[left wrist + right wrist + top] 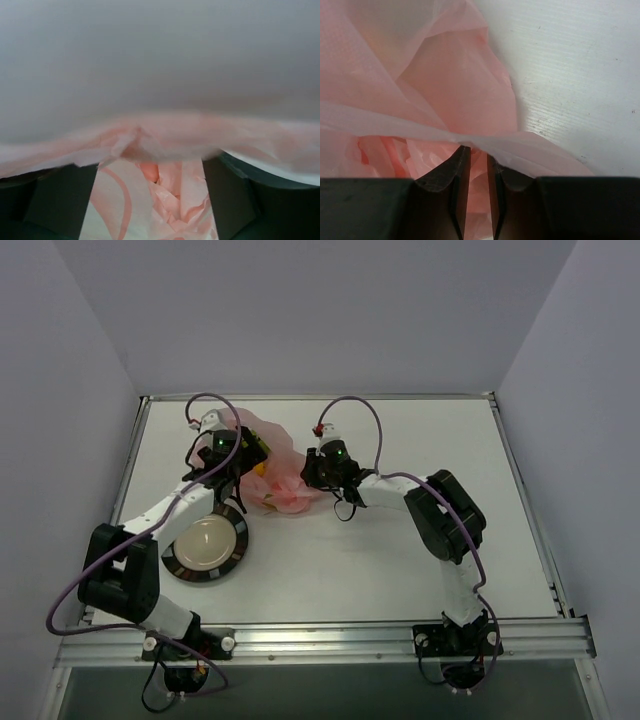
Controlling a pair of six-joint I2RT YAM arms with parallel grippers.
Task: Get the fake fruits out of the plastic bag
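- The top view looked down from behind both bases, over the whole table [400, 560];
- the left wrist view sat behind the left claw [150, 200], close against the plastic bag [165, 135];
- the right wrist view, behind the right claw [477, 165], likewise; all shared that bag.

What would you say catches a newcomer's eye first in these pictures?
The crumpled pink plastic bag at the far middle of the table, with both grippers at it: the right gripper pinches its film, the left gripper stands open at its left edge. Nearer, a dark-rimmed plate lies partly beneath the left arm.
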